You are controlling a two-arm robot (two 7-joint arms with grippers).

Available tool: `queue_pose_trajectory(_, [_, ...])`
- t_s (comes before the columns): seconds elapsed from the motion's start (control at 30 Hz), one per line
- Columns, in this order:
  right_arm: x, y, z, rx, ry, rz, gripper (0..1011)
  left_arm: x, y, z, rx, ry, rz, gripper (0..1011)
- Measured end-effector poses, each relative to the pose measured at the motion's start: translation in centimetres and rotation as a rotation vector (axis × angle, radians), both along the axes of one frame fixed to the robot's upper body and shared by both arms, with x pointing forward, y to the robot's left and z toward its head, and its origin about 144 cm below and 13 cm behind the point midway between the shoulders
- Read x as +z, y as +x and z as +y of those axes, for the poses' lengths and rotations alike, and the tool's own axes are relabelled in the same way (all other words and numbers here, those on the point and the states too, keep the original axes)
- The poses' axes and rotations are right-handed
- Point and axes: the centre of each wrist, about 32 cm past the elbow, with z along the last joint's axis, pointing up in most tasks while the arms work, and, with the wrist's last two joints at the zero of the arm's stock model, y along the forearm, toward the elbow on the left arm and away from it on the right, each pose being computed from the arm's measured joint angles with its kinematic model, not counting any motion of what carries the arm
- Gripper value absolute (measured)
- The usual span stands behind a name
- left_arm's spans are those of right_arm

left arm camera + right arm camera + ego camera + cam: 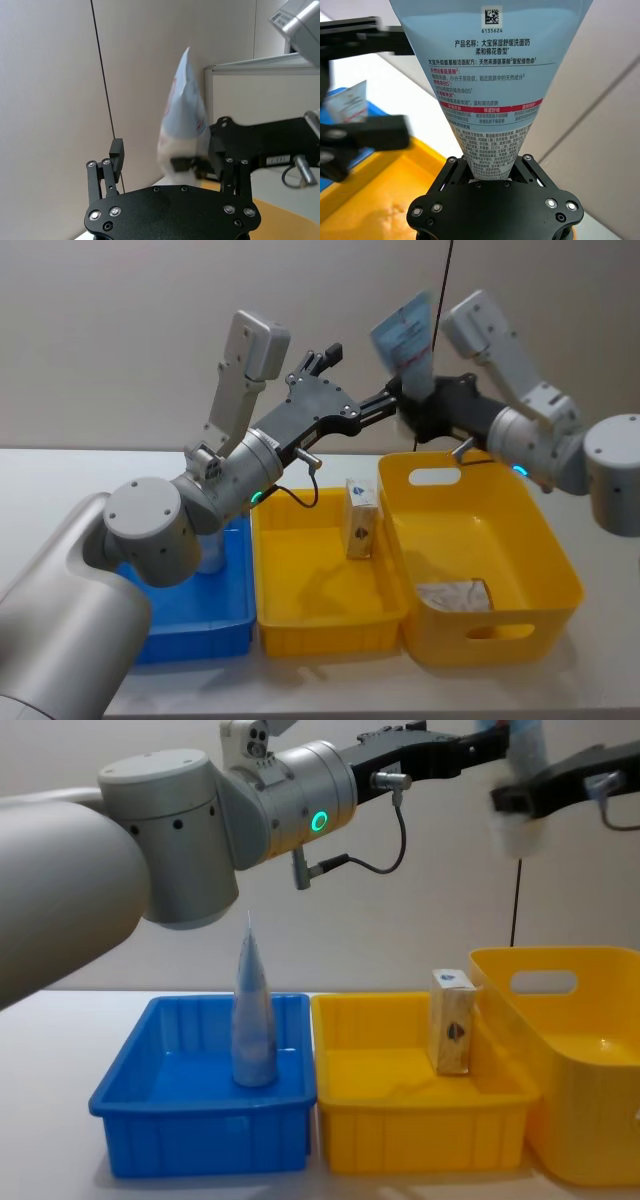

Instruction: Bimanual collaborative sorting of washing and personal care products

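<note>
The right pincer [492, 167] pinches the tube [490, 75] at its narrow end, raised above the right bin [540, 540]. The left pincer [167, 175] stands spread around the tube's base.

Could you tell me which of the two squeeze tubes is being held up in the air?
The tube clamped cap-end in the right pincer, raised above the yellow bins. The other tube stands upright on its cap in the blue bin, untouched.

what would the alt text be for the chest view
Both robot arms reach high above a table, where the right gripper holds a pale blue tube and the left gripper comes up to it. Below, another tube stands upright in a blue bin beside a yellow bin holding a small carton.
</note>
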Motion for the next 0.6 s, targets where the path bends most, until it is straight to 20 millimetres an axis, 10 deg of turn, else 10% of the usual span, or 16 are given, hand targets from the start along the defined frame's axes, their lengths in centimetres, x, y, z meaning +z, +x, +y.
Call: queue_pose_trajectory(0.6, [1.2, -0.5, -4.9, -0.220, 0.118, 0.098, 204, 0.0, 0.0, 0.0, 0.001, 0.000, 0.001, 1001])
